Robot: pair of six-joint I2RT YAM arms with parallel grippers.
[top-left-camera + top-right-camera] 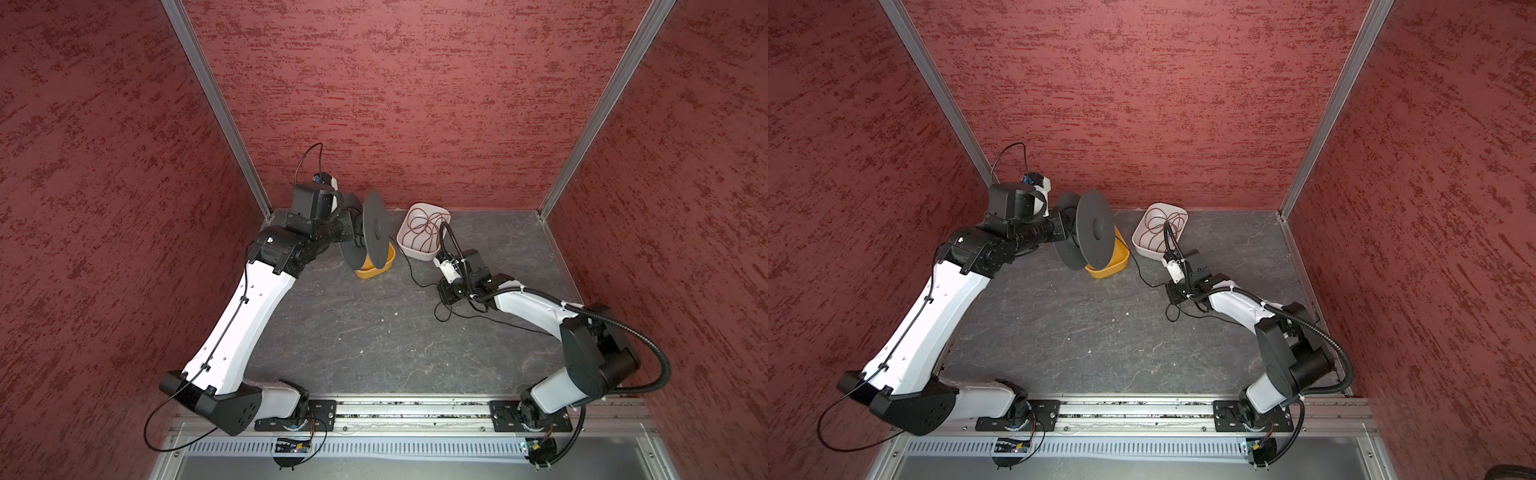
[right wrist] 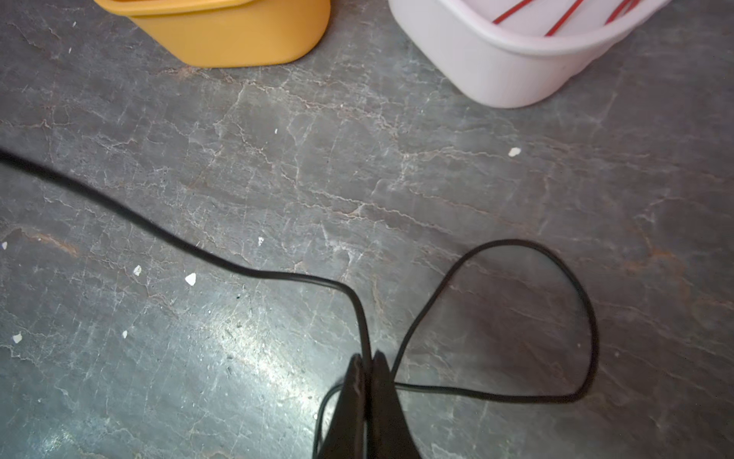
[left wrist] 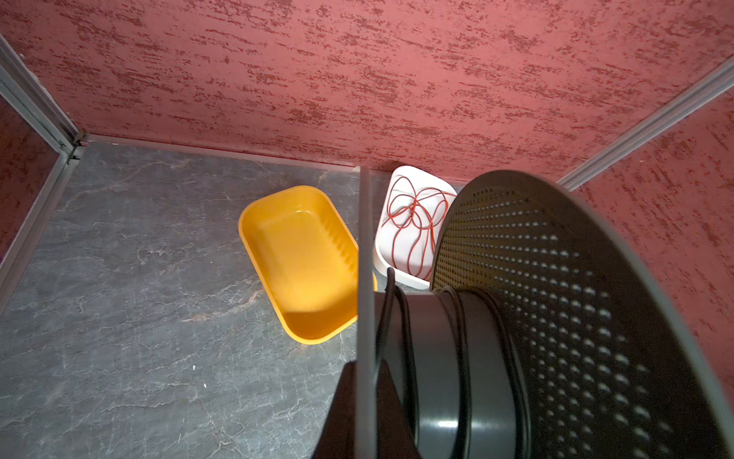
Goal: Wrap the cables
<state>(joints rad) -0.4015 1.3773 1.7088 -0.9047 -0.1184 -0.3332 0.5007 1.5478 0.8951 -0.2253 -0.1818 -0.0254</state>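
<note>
**Grey tabletop, red booth: wrap barely started**

On grey table (image 1: 353, 332) inside red walls (image 1: 395, 83). Holding spool (image 1: 376, 232) on edge with left gripper (image 3: 365, 377), fingers pressed together on near flange (image 3: 364, 258), close to back edge of table.

Counting only a few black turns on hub (image 3: 433, 357), rest of it bare.

Pinching cable (image 2: 278, 275) with right gripper (image 2: 368, 361), fingers squeezed tight on it, low over table, right of middle.

Tracing cable:
- down from spool and past yellow tray (image 3: 302, 254), which sits empty
- across table into right gripper
- out into loose loop (image 2: 516, 241) lying just beside gripper
- more slack trailing under right arm (image 1: 528, 303) toward right edge

Noting red wire (image 3: 417, 214) heaped loose in white tray (image 1: 419, 254) by back edge, not on any spool.

Judging progress as early. Done: spool gripped, first turns laid, feed point pinched. Left: most of black slack to wind on, probably red wire after that. Worth watching loop for snags during feed.
</note>
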